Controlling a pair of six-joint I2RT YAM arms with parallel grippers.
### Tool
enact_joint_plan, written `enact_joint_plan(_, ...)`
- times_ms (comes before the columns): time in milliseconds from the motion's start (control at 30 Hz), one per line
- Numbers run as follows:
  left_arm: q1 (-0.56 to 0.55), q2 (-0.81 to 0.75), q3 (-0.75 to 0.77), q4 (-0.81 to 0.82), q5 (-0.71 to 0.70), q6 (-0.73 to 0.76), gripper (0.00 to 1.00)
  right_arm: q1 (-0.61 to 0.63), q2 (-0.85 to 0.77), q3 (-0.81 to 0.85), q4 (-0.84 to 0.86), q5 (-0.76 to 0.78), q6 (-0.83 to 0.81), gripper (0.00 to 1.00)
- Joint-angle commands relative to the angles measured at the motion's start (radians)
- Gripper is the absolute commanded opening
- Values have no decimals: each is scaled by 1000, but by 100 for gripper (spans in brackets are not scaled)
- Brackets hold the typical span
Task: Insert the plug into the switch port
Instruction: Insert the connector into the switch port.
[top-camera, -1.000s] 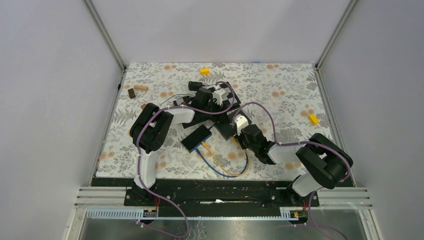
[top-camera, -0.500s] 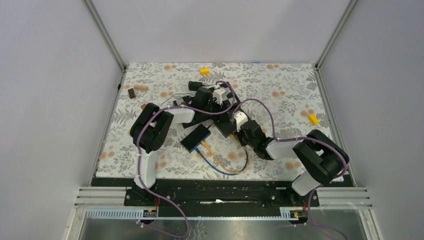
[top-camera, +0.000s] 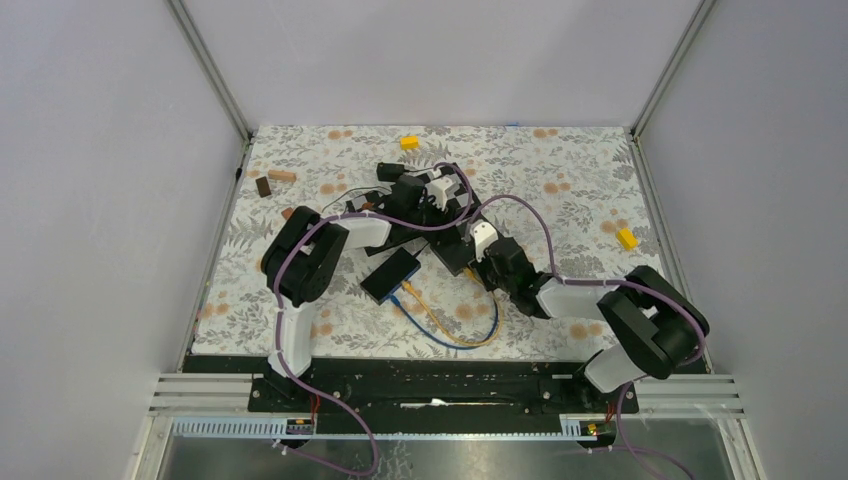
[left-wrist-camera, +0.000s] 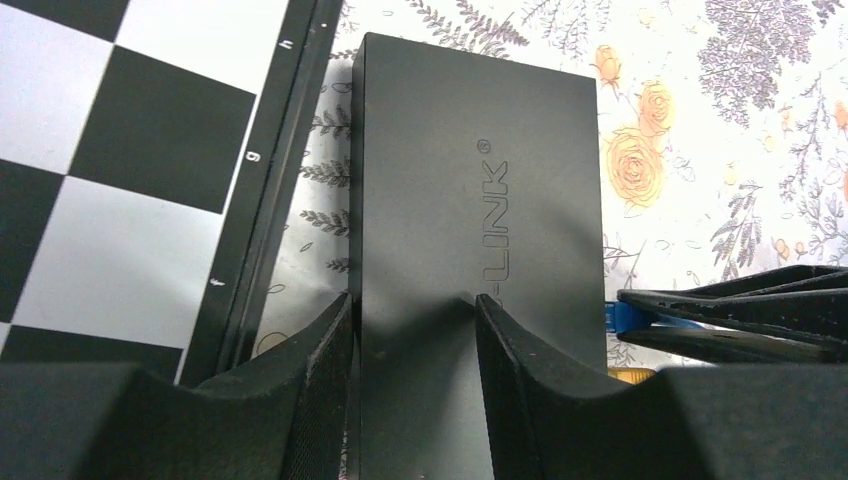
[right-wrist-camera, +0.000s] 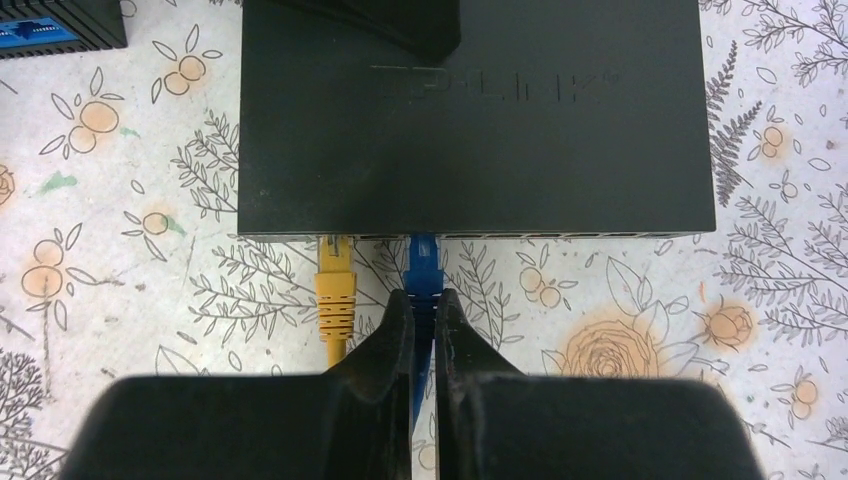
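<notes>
The black TP-LINK switch lies flat on the flowered table. Its row of ports faces the right wrist camera. My right gripper is shut on the blue plug, whose nose meets a port at the switch's front edge; how deep it sits is hidden. A yellow plug is in the port just to its left. In the left wrist view my left gripper stands open over the switch. One finger is at the switch's side edge and the other rests on its top.
A second black switch, with the blue and yellow cables looping from it, lies left of the right arm. A checkerboard plate borders the held switch. Yellow blocks and wooden blocks lie near the table's edges.
The right wrist has shifted a little toward the far side, closer to the switch, with the blue plug still held. The left arm has stayed in place.
</notes>
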Motion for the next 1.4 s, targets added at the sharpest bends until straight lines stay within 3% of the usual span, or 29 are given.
enact_joint_plan(0,-137,74,-63,-262,241,-28,45,-16,-123,166,290,-5,-20,0)
enact_joint_plan(433,-142,75,-51,-278,246,-16,46,-16,108,22,474,46,12,0)
enact_joint_plan(867,-150,84,-48,-292,251,-5,46,-37,-130,155,409,-41,-9,0)
enact_joint_plan(1367,-168,84,-44,-295,243,-2,46,-40,81,0,532,-2,50,0)
